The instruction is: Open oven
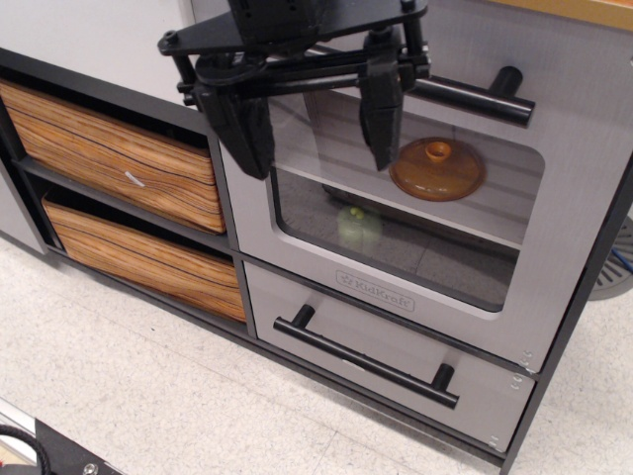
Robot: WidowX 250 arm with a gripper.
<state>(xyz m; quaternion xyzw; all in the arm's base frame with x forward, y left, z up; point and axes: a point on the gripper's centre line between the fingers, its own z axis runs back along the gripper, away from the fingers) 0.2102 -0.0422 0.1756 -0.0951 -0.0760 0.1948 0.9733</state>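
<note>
The oven (396, 287) is a toy with a brushed-silver door, a rounded clear window and a "KidKraft" label (376, 292). Its long black bar handle (475, 97) runs along the top of the door, and its left part is hidden behind my gripper. The door looks shut. My black gripper (316, 166) is open and empty. It hangs in front of the door's upper left, fingers pointing down over the window, just below the handle line. Through the window I see an orange lid (437, 168) on a shelf and a green object (359, 226) below it.
A smaller windowless silver drawer (475, 391) with a black handle (366, 358) sits under the oven door. Two wood-grain drawers (119, 158) (148, 257) are stacked to the left in a black frame. A pale speckled floor (148, 386) lies in front.
</note>
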